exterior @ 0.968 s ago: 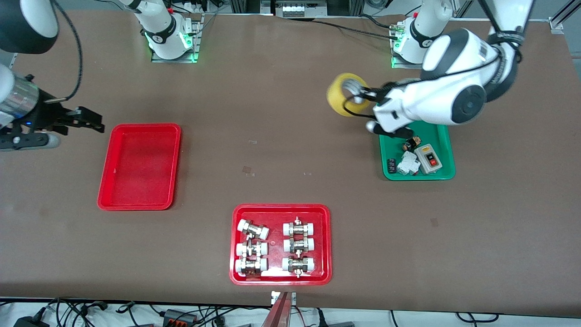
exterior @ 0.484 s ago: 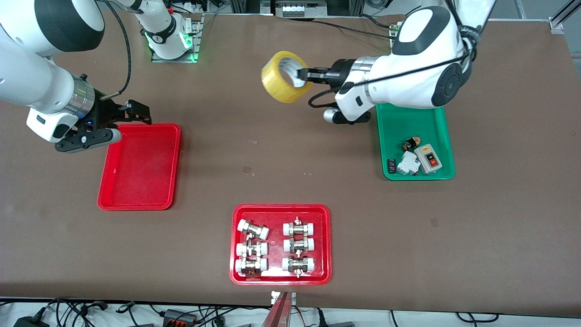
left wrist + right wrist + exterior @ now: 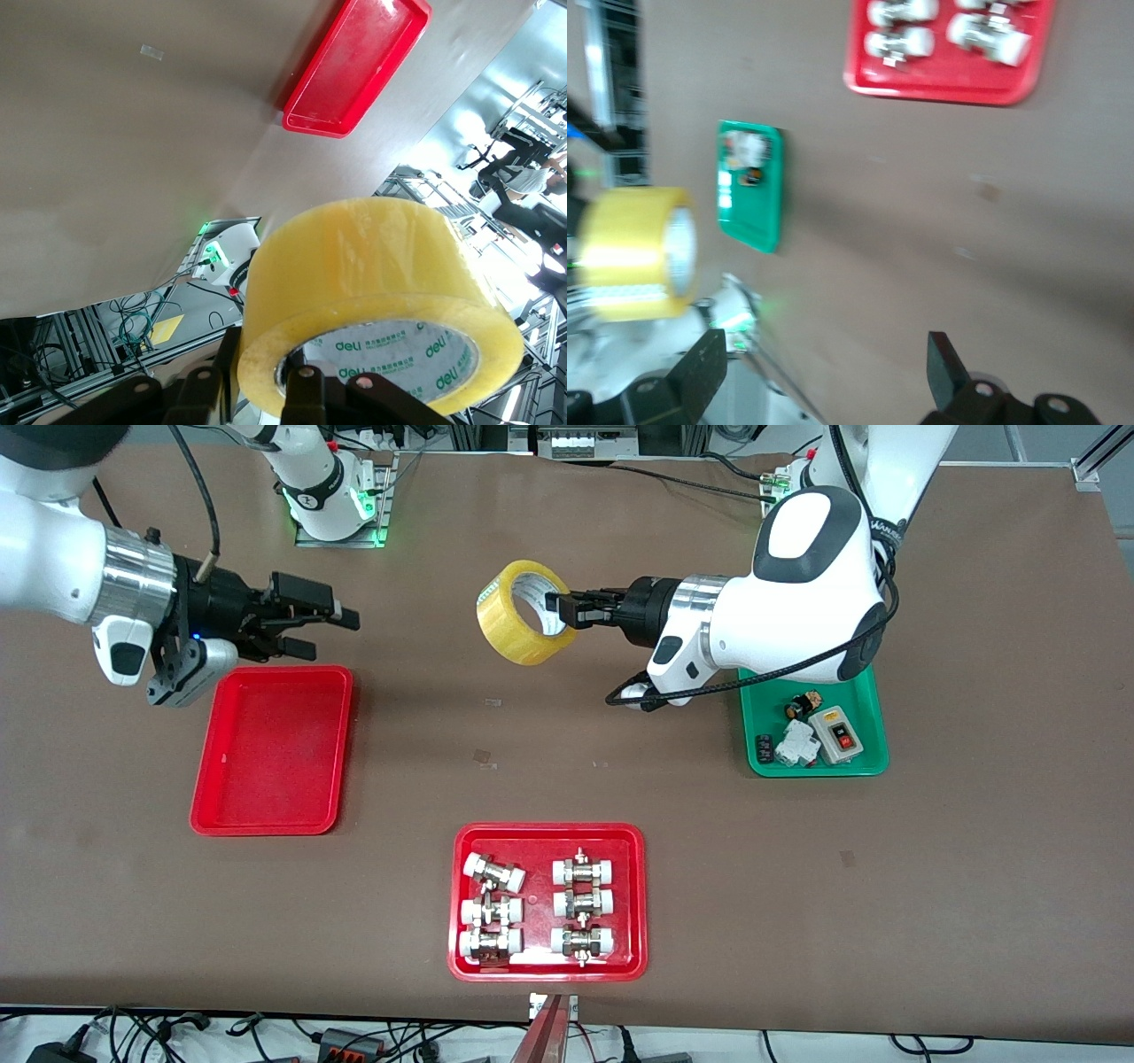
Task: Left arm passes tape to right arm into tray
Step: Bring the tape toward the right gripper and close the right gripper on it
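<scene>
My left gripper [image 3: 560,607] is shut on the rim of the yellow tape roll [image 3: 521,613] and holds it in the air over the middle of the table. In the left wrist view the tape [image 3: 372,283] fills the lower half, one finger inside the core and one outside. My right gripper [image 3: 332,622] is open and empty, in the air high above the plain red tray's [image 3: 271,749] edge nearest the bases, pointing toward the tape. The right wrist view shows its spread fingers [image 3: 704,363] and the tape [image 3: 638,252] apart from them. The red tray [image 3: 359,62] is empty.
A red tray of white-capped metal fittings [image 3: 547,902] lies nearer the front camera at mid-table. A green tray [image 3: 815,722] with small electrical parts lies toward the left arm's end, partly under the left arm.
The left arm has carried the tape from beside the green tray toward mid-table. The right arm has swung in from the table's end to above the plain red tray's edge.
</scene>
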You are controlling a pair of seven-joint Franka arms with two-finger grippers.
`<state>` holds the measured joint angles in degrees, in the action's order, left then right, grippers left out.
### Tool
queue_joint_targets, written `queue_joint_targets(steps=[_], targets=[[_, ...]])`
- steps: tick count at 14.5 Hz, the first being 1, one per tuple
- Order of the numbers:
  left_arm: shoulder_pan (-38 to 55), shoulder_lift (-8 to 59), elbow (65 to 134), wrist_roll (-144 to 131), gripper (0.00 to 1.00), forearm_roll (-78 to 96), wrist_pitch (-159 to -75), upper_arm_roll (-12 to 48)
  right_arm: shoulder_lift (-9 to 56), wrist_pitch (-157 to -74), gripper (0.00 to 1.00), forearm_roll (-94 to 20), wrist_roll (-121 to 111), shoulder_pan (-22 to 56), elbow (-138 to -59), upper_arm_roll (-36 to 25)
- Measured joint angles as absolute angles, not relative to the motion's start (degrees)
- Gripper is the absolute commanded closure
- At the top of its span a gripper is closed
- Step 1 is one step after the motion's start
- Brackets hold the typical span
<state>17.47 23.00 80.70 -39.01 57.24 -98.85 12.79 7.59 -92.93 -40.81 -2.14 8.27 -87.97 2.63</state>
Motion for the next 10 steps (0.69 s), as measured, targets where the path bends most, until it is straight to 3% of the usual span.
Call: queue_joint_targets(steps=[5,10], targets=[[16.92,23.0,80.23,-39.08,0.99,57.24,-98.78,12.72,9.25,-99.53,0.0,-43.49,2.25,16.23,-87.83,2.76],[15.98,23.0,80.21,-39.11,0.99,57.24,-98.19,12.67,10.72,-102.92,0.0,-46.72,8.76,18.64,-86.51,2.75]])
